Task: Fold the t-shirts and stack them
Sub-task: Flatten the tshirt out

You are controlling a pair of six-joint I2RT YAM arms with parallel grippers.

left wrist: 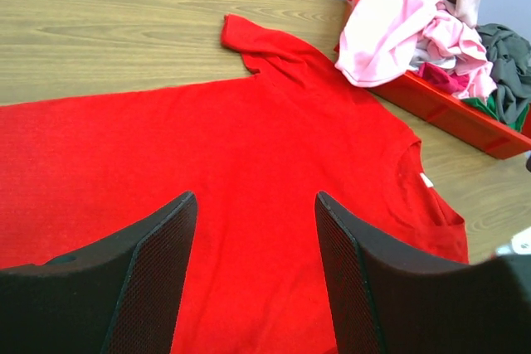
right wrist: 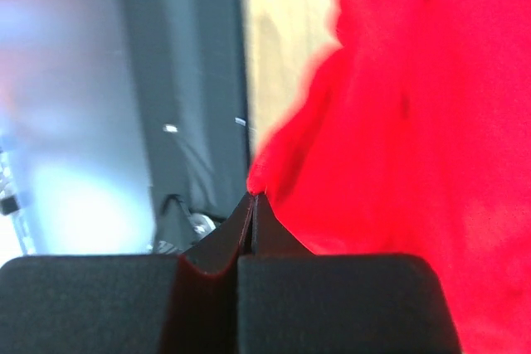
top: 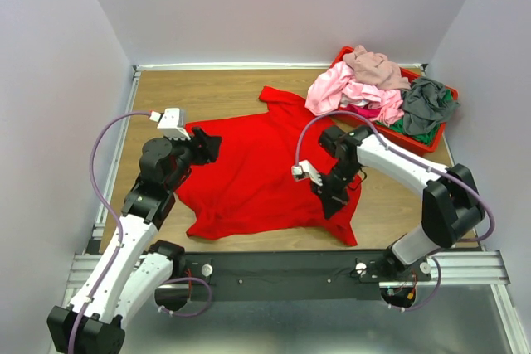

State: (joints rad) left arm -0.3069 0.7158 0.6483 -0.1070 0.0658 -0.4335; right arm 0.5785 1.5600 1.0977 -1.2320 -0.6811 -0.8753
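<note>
A bright red t-shirt (top: 257, 163) lies spread flat on the wooden table, its neck towards the right. My left gripper (top: 207, 145) hovers over the shirt's left part; in the left wrist view its fingers (left wrist: 254, 201) stand open, with only red cloth (left wrist: 249, 122) below them. My right gripper (top: 332, 201) is at the shirt's near right part. The right wrist view shows this gripper (right wrist: 253, 196) shut, with a fold of the red cloth (right wrist: 398, 122) pinched at its tips. More t-shirts are heaped at the back right: pink (top: 348, 89), mauve-beige (top: 373, 64) and grey (top: 427, 101).
The heap sits in a rigid red plastic tray (top: 436, 145) in the table's back right corner, also in the left wrist view (left wrist: 465, 118). Pale walls close in the table on three sides. A metal rail (top: 274, 267) carrying the arm bases runs along the near edge.
</note>
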